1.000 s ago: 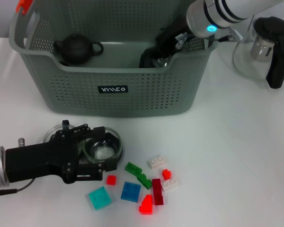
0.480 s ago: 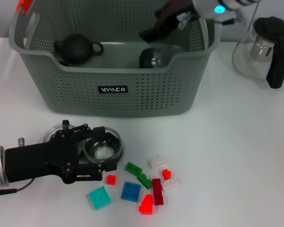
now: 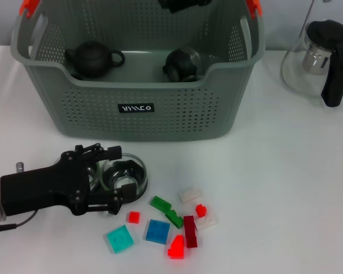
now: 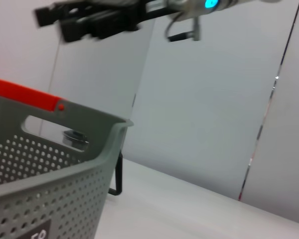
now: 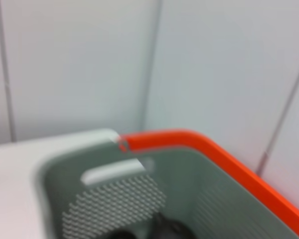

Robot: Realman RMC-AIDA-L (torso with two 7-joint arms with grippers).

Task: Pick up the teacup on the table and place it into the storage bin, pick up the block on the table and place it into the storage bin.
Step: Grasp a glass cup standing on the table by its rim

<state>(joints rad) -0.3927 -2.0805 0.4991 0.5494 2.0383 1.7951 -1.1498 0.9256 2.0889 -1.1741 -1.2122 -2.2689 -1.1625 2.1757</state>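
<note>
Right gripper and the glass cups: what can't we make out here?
- Right gripper: head view's top edge cuts it off; blurred in the left wrist view, but fingers are open.
- Left gripper: its black body covers part of the glass cups, so grip contact is unclear.
- Storage bin contents: blurred in the right wrist view.

Lab-like bench: bare white table [image 3: 286, 188], plain grey wall panels [image 4: 209, 109].

small black label [image 3: 136, 107] on bin [image 3: 177, 117] front, white stylised lettering, not legible in head view, left wrist view shows label edge [image 4: 38, 234] only, partial characters, no other text readable
</note>
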